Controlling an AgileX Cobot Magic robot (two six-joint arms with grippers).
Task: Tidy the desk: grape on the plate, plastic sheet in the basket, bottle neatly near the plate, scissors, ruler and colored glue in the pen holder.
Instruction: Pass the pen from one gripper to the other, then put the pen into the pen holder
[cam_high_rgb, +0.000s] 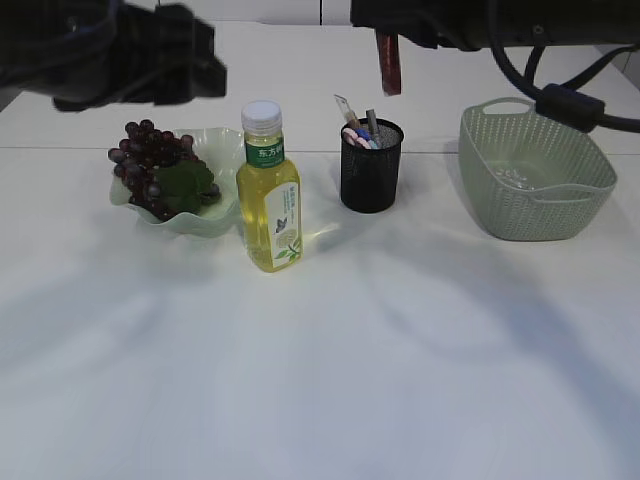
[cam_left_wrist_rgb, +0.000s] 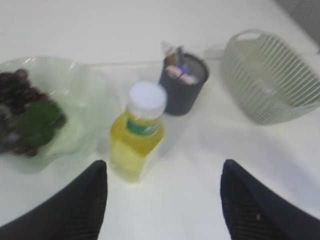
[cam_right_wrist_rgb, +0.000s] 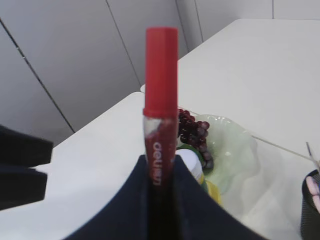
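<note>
The glue (cam_right_wrist_rgb: 161, 100), a red-capped tube with a clear barrel, sits clamped mid-body in my right gripper (cam_right_wrist_rgb: 159, 172), raised above the holder (cam_high_rgb: 371, 166). I judge it light, rigid and slick, so I grip the barrel below the cap. My left gripper (cam_left_wrist_rgb: 162, 200) is spread wide, empty, high up near the bottle (cam_left_wrist_rgb: 136, 132) beside the plate (cam_left_wrist_rgb: 85, 90).

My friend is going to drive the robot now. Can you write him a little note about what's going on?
Right gripper: shut on the red glue stick, held high, in front of and above the pen holder.
Left gripper: open, empty, high up near the bottle.
Done: grapes on the plate, bottle beside the plate, some items in the holder.
Left: put the glue in the holder.
The basket contents are hard to see.
</note>
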